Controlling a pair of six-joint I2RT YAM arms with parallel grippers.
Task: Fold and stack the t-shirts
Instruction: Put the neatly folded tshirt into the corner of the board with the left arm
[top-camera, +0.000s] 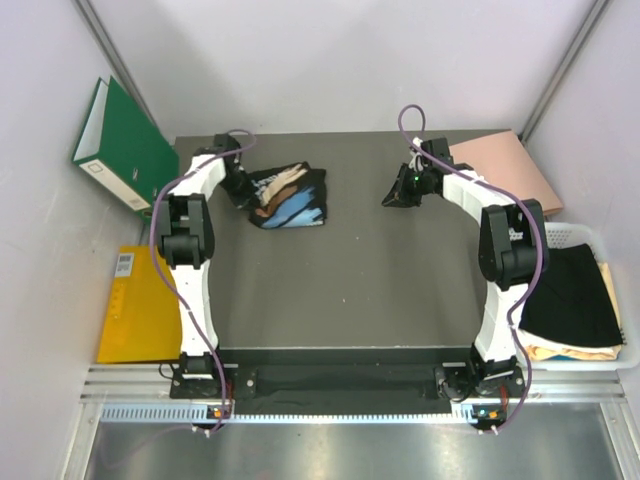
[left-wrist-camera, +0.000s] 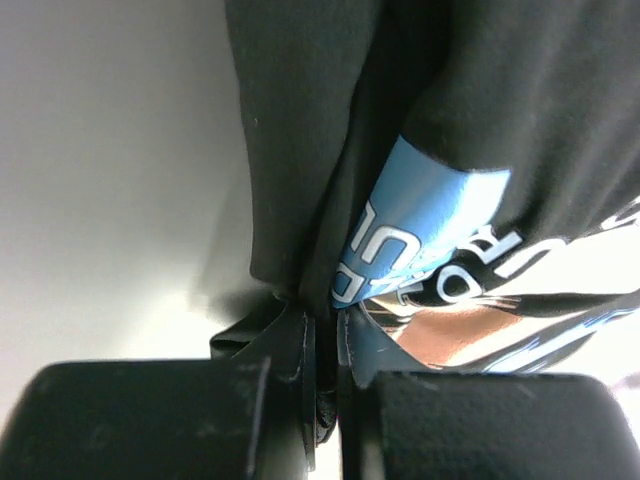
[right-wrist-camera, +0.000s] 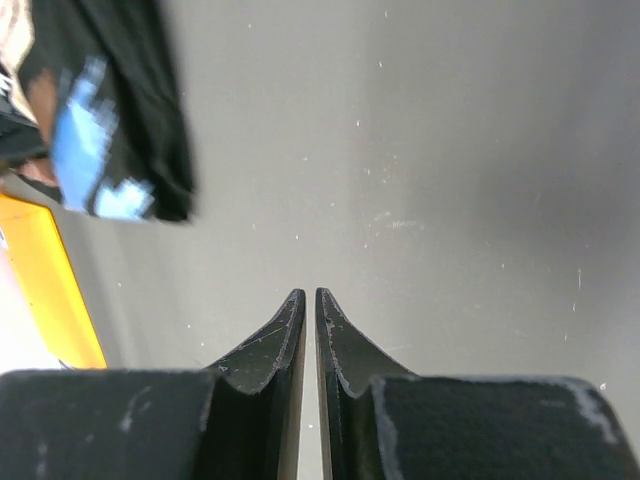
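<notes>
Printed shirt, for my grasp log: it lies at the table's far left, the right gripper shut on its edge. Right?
No, the left gripper is shut on the edge of the shirt; the left wrist view shows it. The right gripper is shut, empty.

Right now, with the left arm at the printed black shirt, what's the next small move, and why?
Probably open the left gripper and ease it back. Its jaws are pinched shut on the edge of the black t-shirt, which looks like a compact folded bundle lying on the table. The right gripper is shut and empty over bare tabletop, so it has nothing to release.
</notes>
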